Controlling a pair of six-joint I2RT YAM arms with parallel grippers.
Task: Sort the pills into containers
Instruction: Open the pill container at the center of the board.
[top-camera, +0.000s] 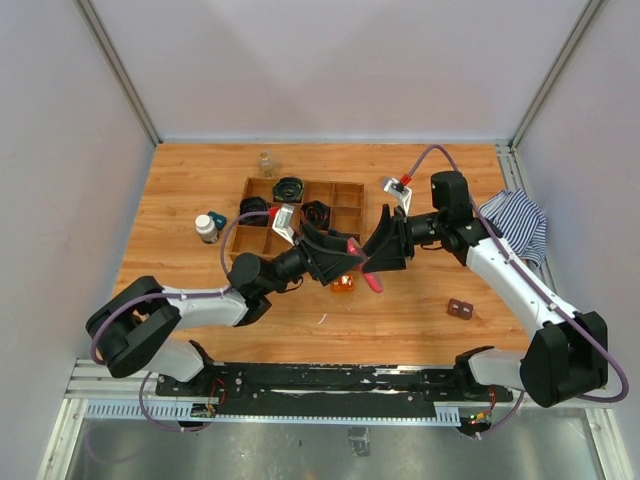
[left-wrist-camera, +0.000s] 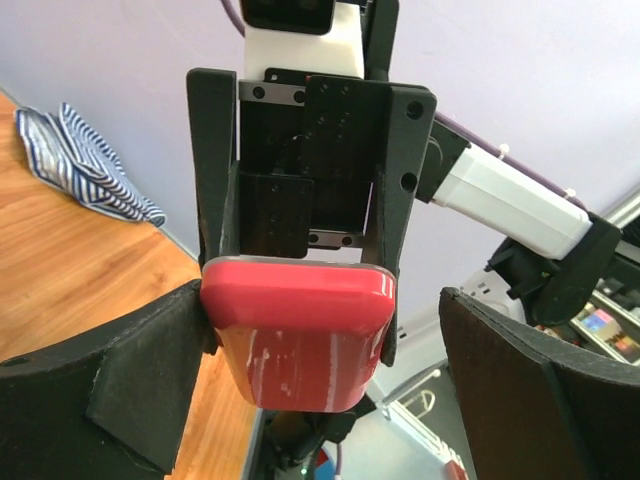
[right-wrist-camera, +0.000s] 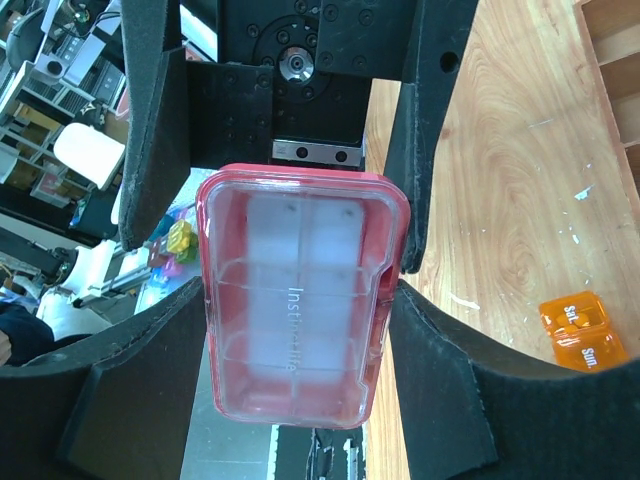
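The flat pink box (top-camera: 366, 270) hangs above the table's middle between both arms. My right gripper (top-camera: 380, 252) is shut on it. In the right wrist view its clear compartmented lid (right-wrist-camera: 295, 300) fills the gap, with both fingers (right-wrist-camera: 440, 370) of the right gripper (right-wrist-camera: 297, 305) pressed on its sides. My left gripper (top-camera: 345, 260) faces it, open. In the left wrist view the box (left-wrist-camera: 300, 335) touches one finger (left-wrist-camera: 130, 380) of the left gripper (left-wrist-camera: 325, 340), and the other stands well off. A clear vial (top-camera: 266, 162) and a white bottle (top-camera: 206, 227) stand on the table. No loose pills show.
A wooden compartment tray (top-camera: 303, 183) with black coils lies behind the grippers. A small orange block (top-camera: 343, 284) (right-wrist-camera: 582, 330) sits under the box. A striped cloth (top-camera: 515, 222) (left-wrist-camera: 80, 165) lies at the right edge, and a small brown piece (top-camera: 460, 309) near the front right.
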